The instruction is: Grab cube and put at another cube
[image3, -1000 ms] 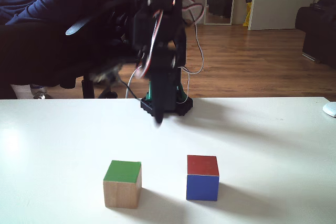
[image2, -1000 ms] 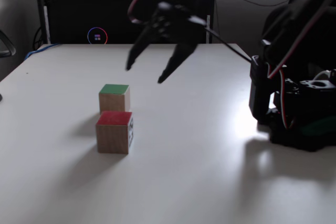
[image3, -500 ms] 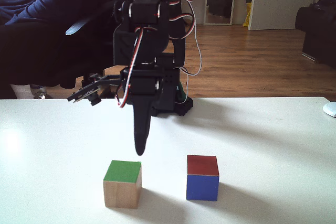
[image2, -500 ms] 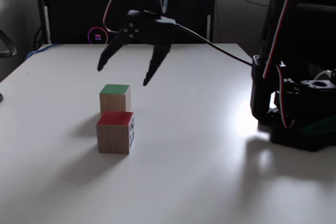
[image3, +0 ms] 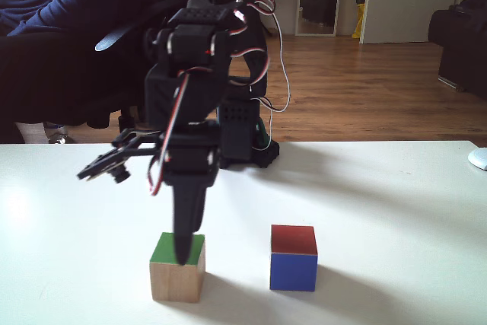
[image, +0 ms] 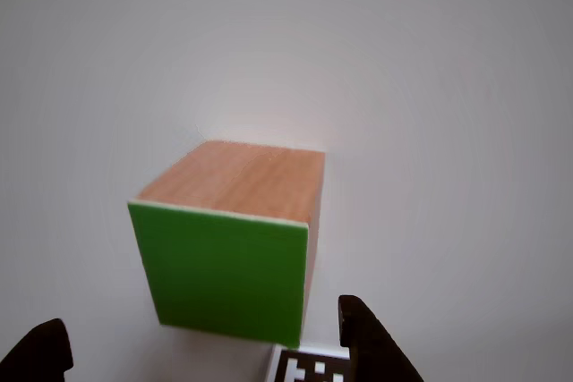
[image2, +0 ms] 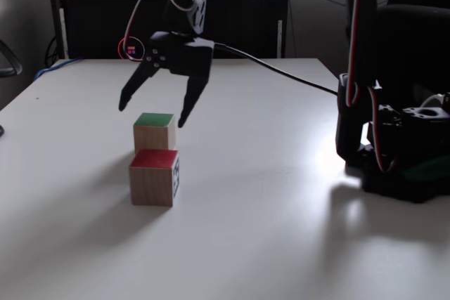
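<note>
Cube point(image: 235, 248): light-brown wood-grain sides, 1 bright green face.

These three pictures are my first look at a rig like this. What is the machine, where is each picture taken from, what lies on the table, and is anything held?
The machine is a small black robot arm bolted to a white table. Its two-fingered claw is open and holds nothing; it hangs just above the green-topped wooden cube.

One fixed view looks across the table from the side. There a second cube with a red top stands in front of the green one. Another fixed view faces the arm from the front: the green-topped cube is left, the red-and-blue one right, apart. The other view looks down between the claw tips onto the green cube.
</note>
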